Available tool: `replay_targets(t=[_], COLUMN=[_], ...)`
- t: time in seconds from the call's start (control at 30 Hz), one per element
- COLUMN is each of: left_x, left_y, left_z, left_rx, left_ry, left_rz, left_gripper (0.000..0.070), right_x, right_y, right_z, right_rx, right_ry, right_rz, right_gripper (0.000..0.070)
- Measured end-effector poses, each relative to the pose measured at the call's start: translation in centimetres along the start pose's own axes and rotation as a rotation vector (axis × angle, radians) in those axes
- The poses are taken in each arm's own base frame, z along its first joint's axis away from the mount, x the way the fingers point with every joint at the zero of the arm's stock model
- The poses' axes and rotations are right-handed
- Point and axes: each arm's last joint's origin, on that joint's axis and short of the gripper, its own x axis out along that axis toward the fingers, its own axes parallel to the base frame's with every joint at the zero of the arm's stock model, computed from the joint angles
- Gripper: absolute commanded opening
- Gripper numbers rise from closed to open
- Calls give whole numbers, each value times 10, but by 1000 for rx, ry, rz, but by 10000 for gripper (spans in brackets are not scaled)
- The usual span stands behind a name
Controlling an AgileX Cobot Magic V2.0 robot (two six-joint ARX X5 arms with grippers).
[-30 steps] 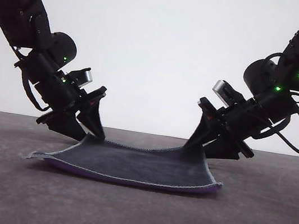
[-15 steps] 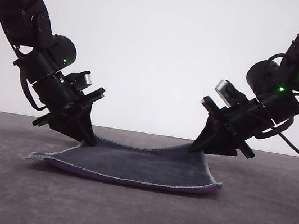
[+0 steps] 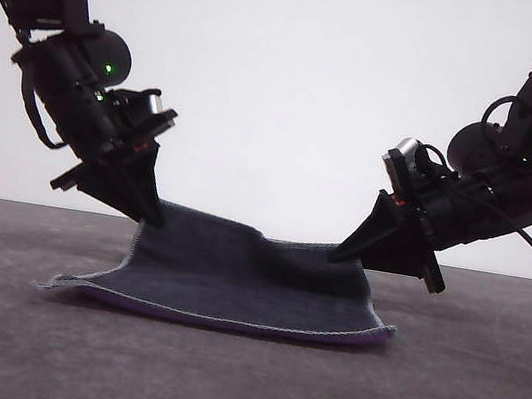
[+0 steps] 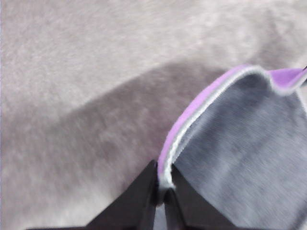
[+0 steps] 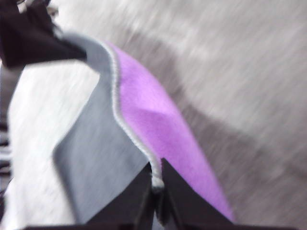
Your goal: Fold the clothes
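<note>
Looking forward over the table [image 3: 478, 395] in the front view, the cloth [image 3: 243, 282] is seen lying mid-table, dark grey face up, with a purple sliver along its near edge. Its far left corner is pinched by the left gripper [image 3: 149, 215] and held clear of the surface, so the cloth slopes down from there to its near edge. The far right corner is nipped by the right gripper [image 3: 346, 256], lower, just above the table. Between the two corners the far edge sags.

From the left wrist, the left gripper [image 4: 163, 190] is seen clamped on the stitched edge, the black fingers [image 4: 139, 201] pressed together on it, the purple face curling away from the grey.

From the right wrist, though blurred, the right gripper [image 5: 156, 184] is likewise closed on the stitched corner, purple face [image 5: 158, 124] on one side of the seam, grey on the other.
</note>
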Motion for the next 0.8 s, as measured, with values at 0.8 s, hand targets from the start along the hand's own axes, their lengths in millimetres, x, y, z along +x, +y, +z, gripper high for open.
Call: replay_targets(t=[0.8], left_x=[-7], left_y=[-13], left_z=[-31], left_rx=[-81], left_ry=[272], left_rz=[-147], left_gripper=[26], right_x=[-5], right_y=[8], right_z=[-36], right_rx=[128], right_ry=[213], right_rz=[106], right_gripper=[7])
